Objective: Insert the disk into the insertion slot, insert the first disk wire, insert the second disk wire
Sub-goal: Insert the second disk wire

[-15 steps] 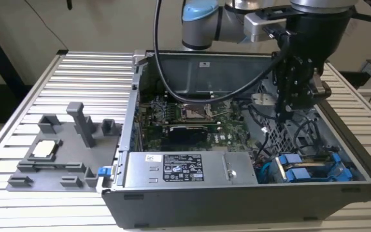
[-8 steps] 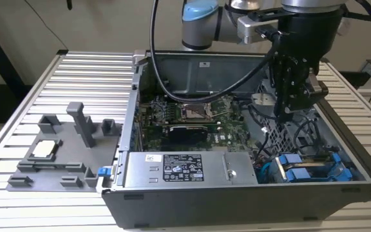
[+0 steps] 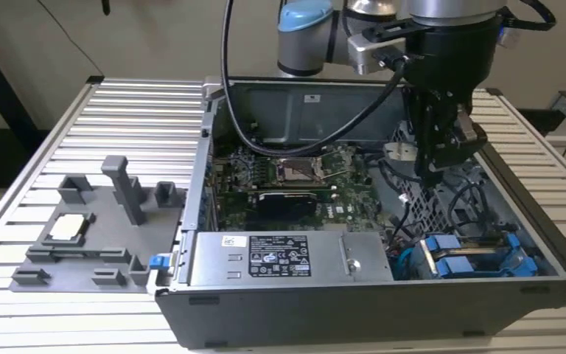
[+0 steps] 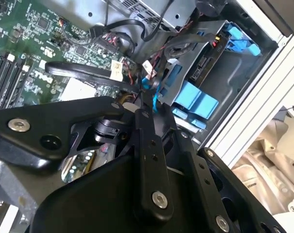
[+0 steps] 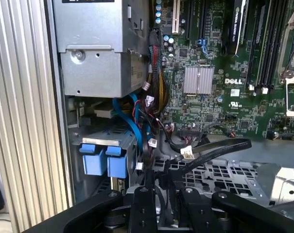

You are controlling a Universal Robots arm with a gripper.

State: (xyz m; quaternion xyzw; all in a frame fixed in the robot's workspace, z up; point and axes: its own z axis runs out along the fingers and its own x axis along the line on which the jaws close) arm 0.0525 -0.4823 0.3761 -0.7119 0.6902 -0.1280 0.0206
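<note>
The disk (image 3: pixel 470 259) looks seated; the gripper (image 3: pixel 436 171) hangs near it, claw part open. The blue wire (image 5: pixel 129 121) beside the disk looks floppy, best held by its plug

Exterior view: high, off arm (image 3: pixel 441 44), tilted down over bench (image 3: pixel 135 110) at mid distance; open computer case (image 3: pixel 362 302) fills centre and right of frame.

Both wrist views: close, inside case, looking past gripper (image 5: pixel 161 188).

First wrist view faces motherboard (image 5: pixel 219 82) square-on.

Second wrist view skewed, takes in case wall and bench edge.

All three share motherboard and blue tabs (image 3: pixel 457 264).
</note>
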